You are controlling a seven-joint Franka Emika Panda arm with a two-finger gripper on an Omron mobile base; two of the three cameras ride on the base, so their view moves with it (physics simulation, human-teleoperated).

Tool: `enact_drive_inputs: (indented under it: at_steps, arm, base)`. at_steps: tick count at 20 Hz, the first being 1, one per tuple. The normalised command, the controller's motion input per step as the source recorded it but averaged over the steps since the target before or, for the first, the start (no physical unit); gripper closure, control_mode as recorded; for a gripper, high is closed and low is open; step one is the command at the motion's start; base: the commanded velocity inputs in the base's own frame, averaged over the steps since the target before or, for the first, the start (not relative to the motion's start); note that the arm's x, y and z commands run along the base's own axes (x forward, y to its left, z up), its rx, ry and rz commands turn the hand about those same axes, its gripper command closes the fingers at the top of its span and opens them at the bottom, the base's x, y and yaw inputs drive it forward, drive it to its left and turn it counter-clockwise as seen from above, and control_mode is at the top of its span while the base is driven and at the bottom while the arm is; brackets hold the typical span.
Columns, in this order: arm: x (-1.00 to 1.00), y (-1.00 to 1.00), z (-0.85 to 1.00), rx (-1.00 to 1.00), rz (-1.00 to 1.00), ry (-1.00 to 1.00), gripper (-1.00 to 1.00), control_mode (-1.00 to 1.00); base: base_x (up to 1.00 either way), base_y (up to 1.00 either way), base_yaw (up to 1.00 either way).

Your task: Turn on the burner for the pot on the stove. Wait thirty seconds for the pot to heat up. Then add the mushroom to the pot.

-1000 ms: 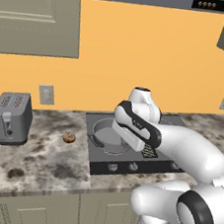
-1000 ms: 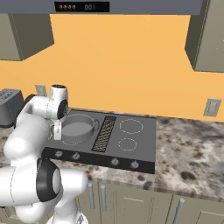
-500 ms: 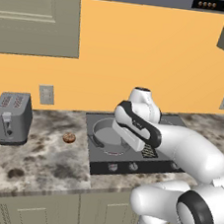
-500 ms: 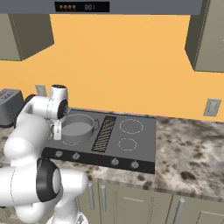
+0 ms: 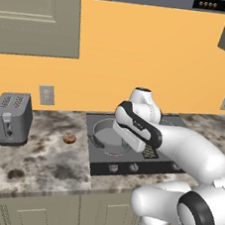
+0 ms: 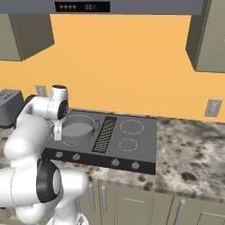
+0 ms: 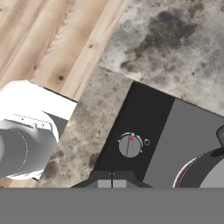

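Nothing moved; toaster (image 5: 12, 117) stands beside mushroom (image 5: 69, 138), stove (image 5: 99, 158).

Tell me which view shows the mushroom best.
The left base view: the mushroom lies in plain sight on the counter, between the toaster and the stove. I cannot make it out in the right base view or the hand view.

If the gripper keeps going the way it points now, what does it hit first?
Most likely the knob at the stove's front corner: in the hand view it sits just ahead of the shut gripper, slightly off to one side. Depth is unclear, so it might land on the black panel beside the knob instead.
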Motion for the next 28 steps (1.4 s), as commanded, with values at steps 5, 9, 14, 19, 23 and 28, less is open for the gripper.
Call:
enact_drive_inputs:
  at_steps: [5, 9, 14, 19, 23, 28]
  arm:
    - [0.0, 0.0, 0.0, 0.0, 0.0, 0.0, 1.0, -1.0]
    - [0.0, 0.0, 0.0, 0.0, 0.0, 0.0, 1.0, -1.0]
    - [0.0, 0.0, 0.0, 0.0, 0.0, 0.0, 1.0, -1.0]
    - [0.0, 0.0, 0.0, 0.0, 0.0, 0.0, 1.0, -1.0]
    - [0.0, 0.0, 0.0, 0.0, 0.0, 0.0, 1.0, -1.0]
    - [0.0, 0.0, 0.0, 0.0, 0.0, 0.0, 1.0, -1.0]
  base:
    - [0.0, 0.0, 0.0]
    - [0.0, 0.0, 0.0]
    - [0.0, 0.0, 0.0]
    - [0.0, 0.0, 0.0]
    - [0.0, 0.0, 0.0]
    - [0.0, 0.0, 0.0]
